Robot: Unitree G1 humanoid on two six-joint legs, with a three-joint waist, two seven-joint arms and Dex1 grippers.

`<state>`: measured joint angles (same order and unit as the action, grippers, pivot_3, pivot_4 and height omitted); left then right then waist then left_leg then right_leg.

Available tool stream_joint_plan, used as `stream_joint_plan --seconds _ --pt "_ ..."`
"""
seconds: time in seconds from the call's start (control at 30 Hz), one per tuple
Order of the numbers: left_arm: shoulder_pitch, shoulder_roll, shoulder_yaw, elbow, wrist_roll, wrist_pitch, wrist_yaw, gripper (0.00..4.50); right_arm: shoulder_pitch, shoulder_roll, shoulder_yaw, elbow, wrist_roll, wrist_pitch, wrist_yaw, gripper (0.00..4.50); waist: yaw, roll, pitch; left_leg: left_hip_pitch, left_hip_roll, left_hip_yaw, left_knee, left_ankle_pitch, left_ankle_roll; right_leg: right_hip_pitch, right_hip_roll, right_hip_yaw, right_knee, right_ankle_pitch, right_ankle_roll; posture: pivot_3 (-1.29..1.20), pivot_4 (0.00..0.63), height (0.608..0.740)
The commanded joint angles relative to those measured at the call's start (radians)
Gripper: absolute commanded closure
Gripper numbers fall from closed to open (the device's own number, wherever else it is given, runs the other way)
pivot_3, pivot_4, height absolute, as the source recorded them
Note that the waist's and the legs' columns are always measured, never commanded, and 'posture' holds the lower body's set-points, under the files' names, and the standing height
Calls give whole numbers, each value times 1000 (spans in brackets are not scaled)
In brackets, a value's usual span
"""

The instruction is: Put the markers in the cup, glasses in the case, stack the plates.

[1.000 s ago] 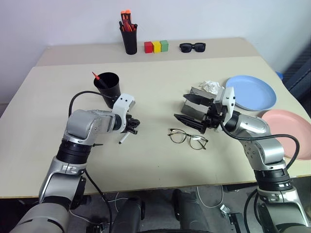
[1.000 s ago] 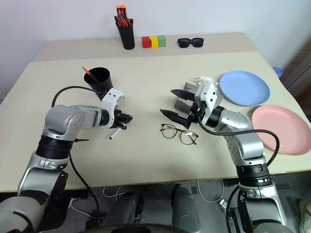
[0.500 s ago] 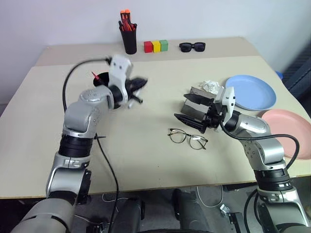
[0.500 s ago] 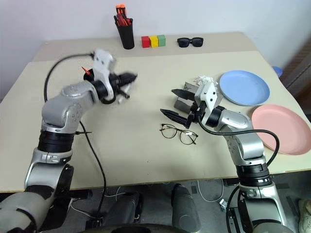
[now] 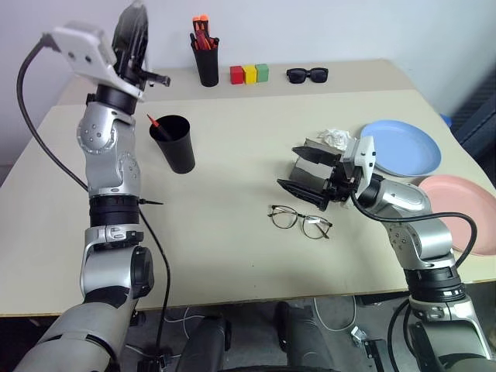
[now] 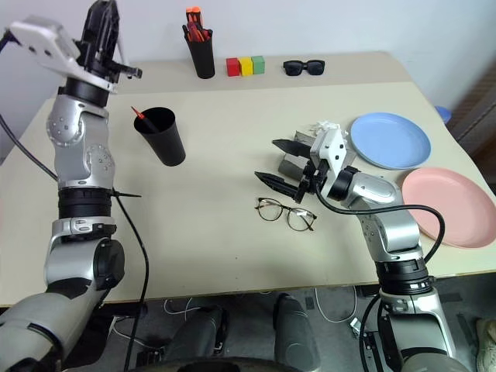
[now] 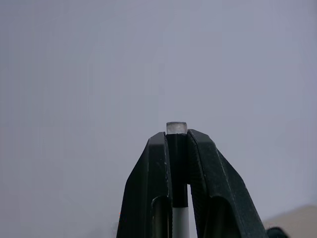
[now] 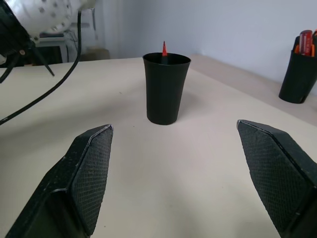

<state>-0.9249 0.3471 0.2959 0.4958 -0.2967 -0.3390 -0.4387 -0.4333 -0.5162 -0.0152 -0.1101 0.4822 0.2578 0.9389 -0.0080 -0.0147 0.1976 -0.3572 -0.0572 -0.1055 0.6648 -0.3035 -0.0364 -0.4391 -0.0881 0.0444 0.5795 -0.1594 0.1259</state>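
Note:
My left gripper (image 5: pixel 135 17) is raised high at the far left, above and behind the black cup (image 5: pixel 177 147), pointing upward. It is shut on the white marker with a black cap (image 7: pixel 177 163), which runs along its fingers. The red marker (image 5: pixel 154 122) stands inside the cup (image 8: pixel 166 89). My right gripper (image 5: pixel 288 167) hovers open and level just above the table, beside the grey case (image 5: pixel 313 145). The wire-framed glasses (image 5: pixel 300 221) lie on the table just in front of it. The blue plate (image 5: pixel 401 146) and the pink plate (image 5: pixel 457 209) lie side by side at the right.
A black pen holder (image 5: pixel 207 62) with orange-capped pens, three coloured blocks (image 5: pixel 249 74) and dark sunglasses (image 5: pixel 307 74) line the back of the table. Crumpled white paper (image 5: pixel 335 138) lies behind the case.
My left arm lifted the white marker off the table and swung it up and to the left, its gripper turning from downward to upward. My right arm kept still.

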Motion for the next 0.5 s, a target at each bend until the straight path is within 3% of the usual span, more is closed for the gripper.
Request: stream_joint_plan --seconds 0.03,0.5 --pt "2 -11 22 101 -22 -118 -42 4443 -22 4 -14 -13 6 -12 1 409 0 0 0 0 0 0 0 0 0 0 0 0 -1 0 0 0 150 740" --pt "36 -85 27 319 -53 -221 -112 4443 -16 -5 -18 -32 9 -1 -6 409 -5 0 0 0 0 0 0 -1 1 0 0 0 -1 1 1 0 150 740"
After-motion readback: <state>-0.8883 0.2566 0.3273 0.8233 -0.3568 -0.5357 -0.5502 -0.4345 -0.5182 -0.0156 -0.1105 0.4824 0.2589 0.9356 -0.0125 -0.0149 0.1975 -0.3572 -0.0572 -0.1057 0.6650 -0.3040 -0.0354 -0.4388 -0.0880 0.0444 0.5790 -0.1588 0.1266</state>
